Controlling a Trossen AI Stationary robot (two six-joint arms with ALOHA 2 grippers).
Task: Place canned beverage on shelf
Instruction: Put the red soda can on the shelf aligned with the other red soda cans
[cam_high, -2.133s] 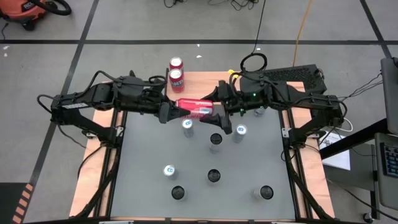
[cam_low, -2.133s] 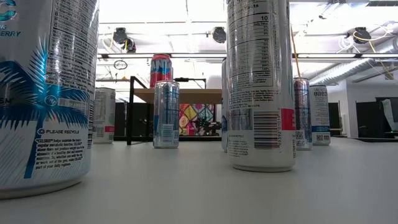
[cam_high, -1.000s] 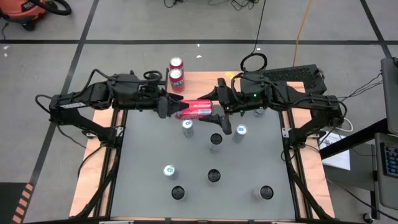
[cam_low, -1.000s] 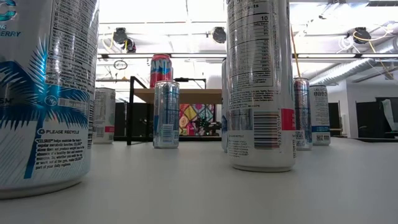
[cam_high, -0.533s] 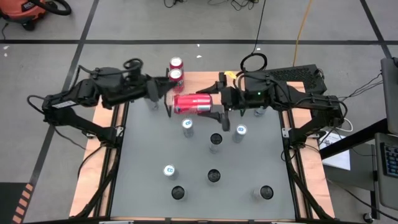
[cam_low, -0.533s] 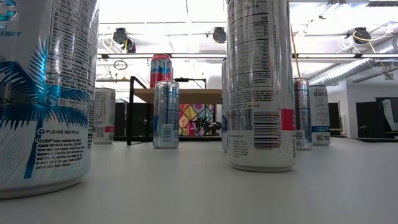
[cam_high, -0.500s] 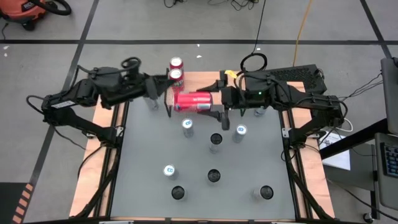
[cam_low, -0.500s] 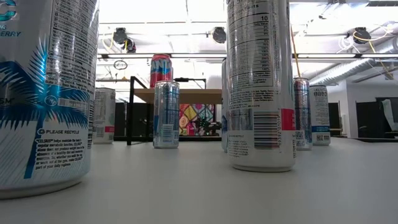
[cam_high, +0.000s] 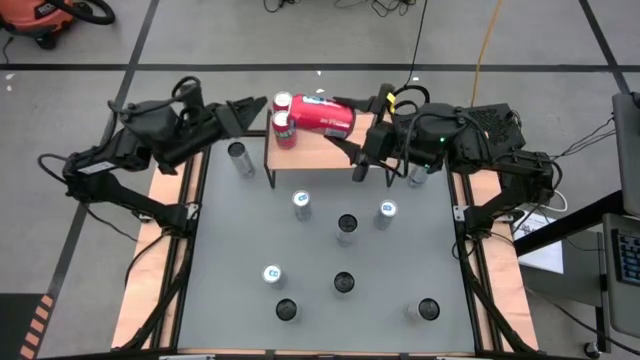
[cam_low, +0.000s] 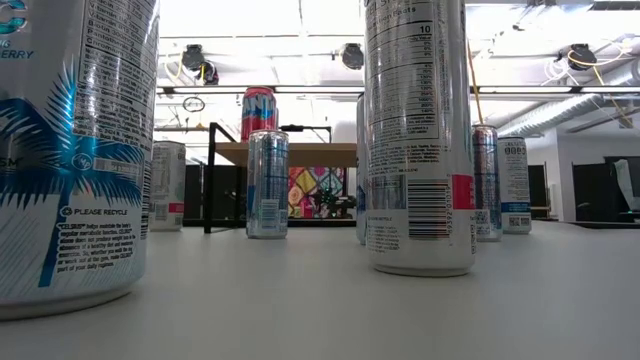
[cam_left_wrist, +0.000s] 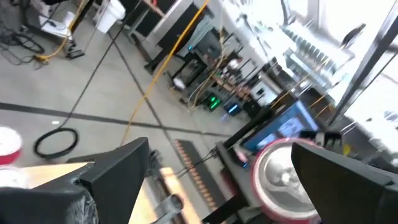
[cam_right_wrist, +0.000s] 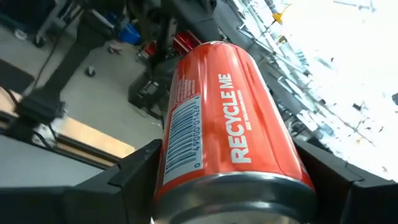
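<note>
Two arms have parted in the high view: the left gripper (cam_high: 252, 108) has let go and pulled back toward 11 o'clock, jaws wide, while the right gripper (cam_high: 352, 128) now carries the red can (cam_high: 320, 113) alone, lying sideways over the shelf (cam_high: 310, 143) (handover done). Right wrist view: the can sits clamped between the fingers (cam_right_wrist: 130, 171), not yet upright.

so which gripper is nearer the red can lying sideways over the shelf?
Right. The right gripper grips the sideways red can above the shelf; the left gripper sits open beside the shelf, apart from it.

shelf (cam_high: 320, 145) right part bare | red cans (cam_high: 283, 126) crowd left end
</note>
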